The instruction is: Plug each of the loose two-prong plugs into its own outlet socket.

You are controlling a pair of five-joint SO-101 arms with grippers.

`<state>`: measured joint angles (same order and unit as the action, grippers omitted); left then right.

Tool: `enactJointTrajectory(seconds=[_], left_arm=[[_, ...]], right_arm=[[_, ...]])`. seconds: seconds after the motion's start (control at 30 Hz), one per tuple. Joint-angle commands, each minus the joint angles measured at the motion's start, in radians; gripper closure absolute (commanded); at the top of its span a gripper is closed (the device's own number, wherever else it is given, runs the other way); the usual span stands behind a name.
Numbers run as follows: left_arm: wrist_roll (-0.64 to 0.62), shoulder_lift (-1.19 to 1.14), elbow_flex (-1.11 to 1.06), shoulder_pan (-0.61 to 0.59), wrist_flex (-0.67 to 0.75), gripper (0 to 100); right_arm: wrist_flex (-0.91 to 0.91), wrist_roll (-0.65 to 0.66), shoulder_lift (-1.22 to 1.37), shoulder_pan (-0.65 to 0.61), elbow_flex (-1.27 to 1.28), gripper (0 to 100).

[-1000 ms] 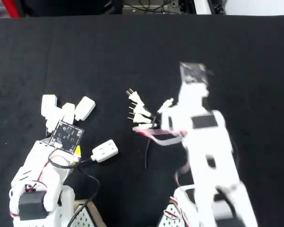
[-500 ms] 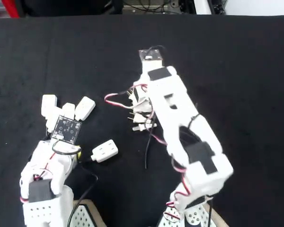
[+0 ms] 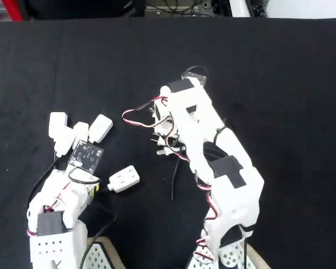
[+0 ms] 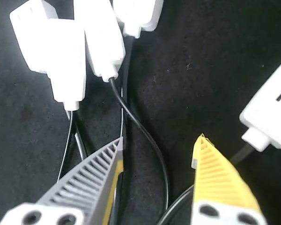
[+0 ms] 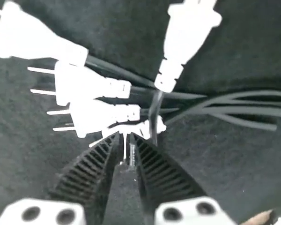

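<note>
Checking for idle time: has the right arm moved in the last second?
Yes. The right arm swung left, from beside the two-prong plugs to over them.

Robotics lab bench: black-draped table [image 3: 302,84]; left arm [image 3: 56,207] and right arm [image 3: 224,168], 2 white units, stood at near edge; loose cables [image 3: 173,7] lay beyond far edge.

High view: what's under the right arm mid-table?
A few white plugs stick out beside the right arm, which covers the others. Right wrist view: several plugs with black cords lie just ahead of the right claw.
</note>
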<state>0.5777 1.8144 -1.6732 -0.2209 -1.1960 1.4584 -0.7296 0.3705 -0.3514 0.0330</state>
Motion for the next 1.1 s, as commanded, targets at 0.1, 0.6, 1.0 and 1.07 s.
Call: enactJointTrajectory(seconds=[0.1, 0.6, 1.0, 1.07], left_arm=[[0.008, 0.008, 0.001, 0.015, 0.021, 76], [0.055, 0.008, -0.004, 0.019, 0.017, 76], [0.055, 0.008, -0.005, 0.019, 0.017, 76], [0.055, 0.008, -0.005, 0.019, 0.017, 76]], right_arm=[[0.029, -0.002, -0.008, 0.021, -0.051, 97.7], [0.009, 0.06, 0.031, 0.245, -0.226, 95.6], [0.012, 0.06, 0.255, 0.195, -0.364, 88.6], [0.014, 0.06, 0.278, 0.195, -0.387, 88.6]])
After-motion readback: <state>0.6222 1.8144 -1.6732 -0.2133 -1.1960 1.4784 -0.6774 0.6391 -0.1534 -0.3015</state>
